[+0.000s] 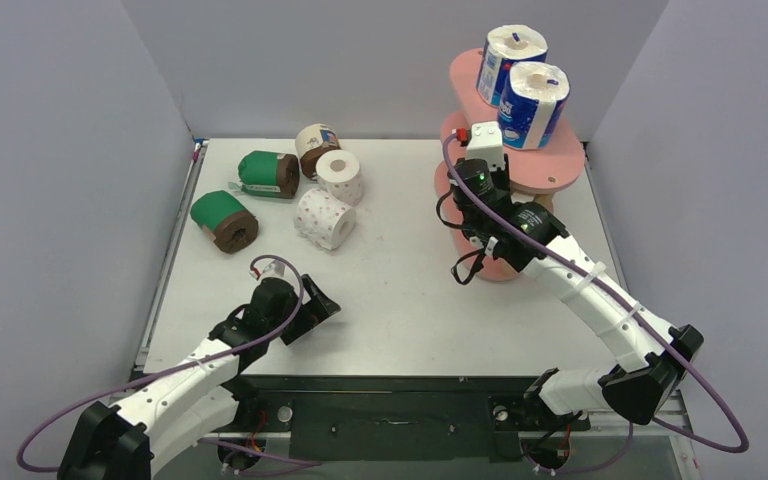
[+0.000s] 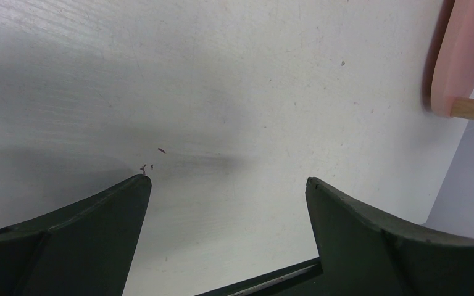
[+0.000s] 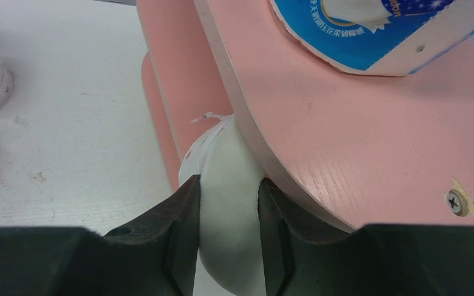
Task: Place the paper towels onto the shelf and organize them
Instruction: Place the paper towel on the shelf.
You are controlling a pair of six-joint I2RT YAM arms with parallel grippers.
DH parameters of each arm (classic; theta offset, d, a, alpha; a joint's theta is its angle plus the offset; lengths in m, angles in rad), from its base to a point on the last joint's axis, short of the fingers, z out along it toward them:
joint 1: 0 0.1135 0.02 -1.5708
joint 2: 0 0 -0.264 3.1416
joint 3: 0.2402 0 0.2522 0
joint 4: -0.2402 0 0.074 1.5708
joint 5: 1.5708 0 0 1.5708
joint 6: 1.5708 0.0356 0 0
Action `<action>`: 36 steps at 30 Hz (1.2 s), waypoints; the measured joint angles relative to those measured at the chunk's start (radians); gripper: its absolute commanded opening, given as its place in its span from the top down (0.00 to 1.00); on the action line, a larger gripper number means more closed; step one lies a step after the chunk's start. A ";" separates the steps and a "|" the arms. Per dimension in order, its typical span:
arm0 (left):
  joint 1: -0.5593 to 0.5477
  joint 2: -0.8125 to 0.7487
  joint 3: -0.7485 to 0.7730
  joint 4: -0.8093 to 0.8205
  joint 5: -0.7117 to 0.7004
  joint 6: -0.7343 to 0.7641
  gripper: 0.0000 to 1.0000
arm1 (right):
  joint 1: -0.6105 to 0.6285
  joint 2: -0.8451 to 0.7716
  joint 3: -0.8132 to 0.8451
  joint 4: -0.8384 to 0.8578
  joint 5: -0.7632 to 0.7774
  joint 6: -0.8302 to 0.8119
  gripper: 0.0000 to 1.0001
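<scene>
Three rolls at the shelf (image 1: 563, 165), five to go.
On your tabletop (image 1: 410, 300), leftward, lie two green rolls (image 1: 224, 221), a cream roll (image 1: 316, 147) and two dotted rolls (image 1: 326, 217). Your left pincer (image 1: 317, 302) hangs released nearby. Your right pincer (image 3: 228, 185) clenches a white roll (image 3: 225, 157) under a shelf board, and two blue rolls (image 1: 533, 103) stand above.

- Pink three-tier shelf (image 1: 560, 170) at 2 o'clock.
- Two blue-white rolls (image 1: 512, 58) upright on top.
- White roll (image 3: 225, 185) under that board.
- Five rolls (image 1: 326, 218) loose at 11 o'clock.
</scene>
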 measured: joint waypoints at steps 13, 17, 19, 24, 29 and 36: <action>0.000 0.037 0.000 0.035 0.017 -0.003 0.03 | -0.054 0.015 -0.028 0.069 0.008 -0.010 0.71; 0.000 0.043 0.000 0.041 0.023 -0.003 0.03 | -0.064 0.039 -0.028 0.083 0.007 -0.010 0.69; 0.000 0.047 0.000 0.042 0.024 -0.003 0.03 | -0.066 0.045 -0.028 0.091 0.008 -0.011 0.69; 0.000 0.066 0.000 0.045 0.028 -0.002 0.03 | -0.072 0.047 -0.030 0.101 0.007 -0.009 0.61; 0.000 0.096 0.011 0.066 0.048 -0.002 0.03 | -0.089 0.047 -0.041 0.117 0.008 0.003 0.52; -0.017 0.161 0.095 0.145 0.076 -0.002 0.03 | -0.104 0.047 -0.044 0.123 0.011 0.014 0.46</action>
